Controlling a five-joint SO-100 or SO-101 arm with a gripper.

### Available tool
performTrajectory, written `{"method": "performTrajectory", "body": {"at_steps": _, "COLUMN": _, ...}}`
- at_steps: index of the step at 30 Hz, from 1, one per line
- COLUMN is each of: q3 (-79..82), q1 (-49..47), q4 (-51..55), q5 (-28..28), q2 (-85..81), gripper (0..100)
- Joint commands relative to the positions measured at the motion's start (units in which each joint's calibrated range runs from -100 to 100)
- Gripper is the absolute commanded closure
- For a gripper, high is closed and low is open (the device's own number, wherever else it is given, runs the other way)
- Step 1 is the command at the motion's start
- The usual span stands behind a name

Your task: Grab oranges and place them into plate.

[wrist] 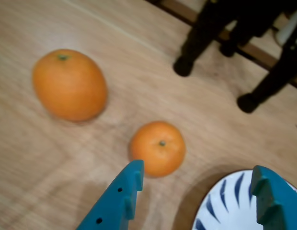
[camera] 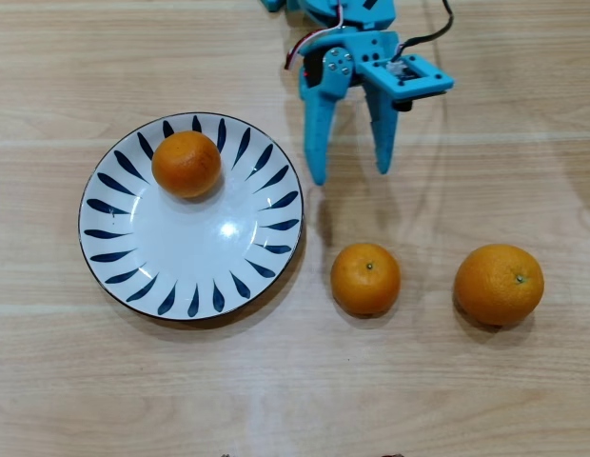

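So the blue gripper [camera: 350,176] is spread wide with nothing in it, tips hanging just off the plate's [camera: 105,205] right rim in the overhead view. One orange [camera: 186,164] sits on the plate near its upper edge. The small orange [camera: 365,278] lies on the table below the fingertips, close to the plate's edge, and the big orange [camera: 499,284] is further right with bare wood between them. Light wooden table [camera: 466,390], plenty of free room around. Wrist view shows dark furniture legs [wrist: 199,40] beyond the fruit.
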Motion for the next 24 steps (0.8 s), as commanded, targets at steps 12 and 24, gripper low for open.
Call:
{"method": "performTrajectory", "body": {"at_steps": 12, "q3": -15.1, "q1": -8.4, "q4": -0.1, "q5": 0.0, "q2": 14.1, "gripper": 72}}
{"method": "performTrajectory", "body": {"at_steps": 24, "q3": -14.4, "q1": -7.5, "q4": -0.2, "q5": -0.3, "q2": 16.1, "gripper": 83}}
